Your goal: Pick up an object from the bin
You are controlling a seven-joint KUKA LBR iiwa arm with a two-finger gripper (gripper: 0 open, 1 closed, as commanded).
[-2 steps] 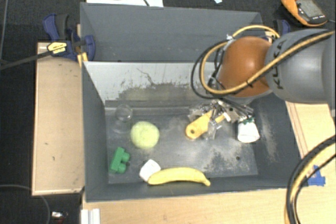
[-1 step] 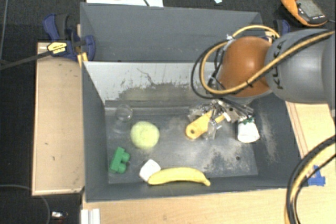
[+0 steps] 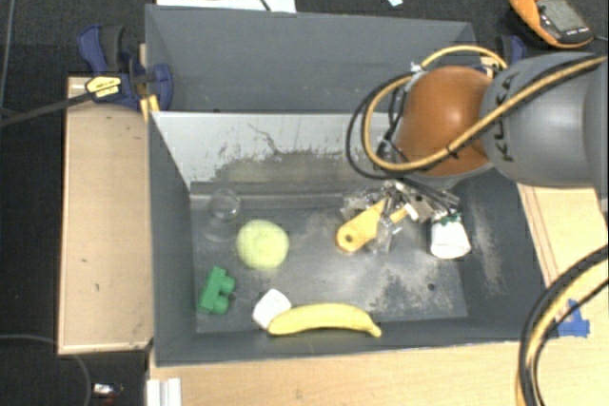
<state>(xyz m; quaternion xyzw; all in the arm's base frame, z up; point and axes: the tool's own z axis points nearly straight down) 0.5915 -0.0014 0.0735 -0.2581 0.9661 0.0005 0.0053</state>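
My gripper (image 3: 388, 216) is low in the bin's right half, under the arm's orange dome. Right at it lies a yellow plastic thing (image 3: 358, 233) with a rounded end pointing down-left; its upper right end runs in under the gripper's metal parts. A white thing with a dark green top (image 3: 449, 240) lies just right of the gripper, close to the bin's right wall. A yellow-green tennis ball (image 3: 262, 244) rests further left on the bin floor.
A banana (image 3: 324, 320) lies along the front wall with a small white block (image 3: 271, 305) at its left end. A green block (image 3: 216, 291) sits in the front left corner, and a clear cup (image 3: 224, 204) near the back left.
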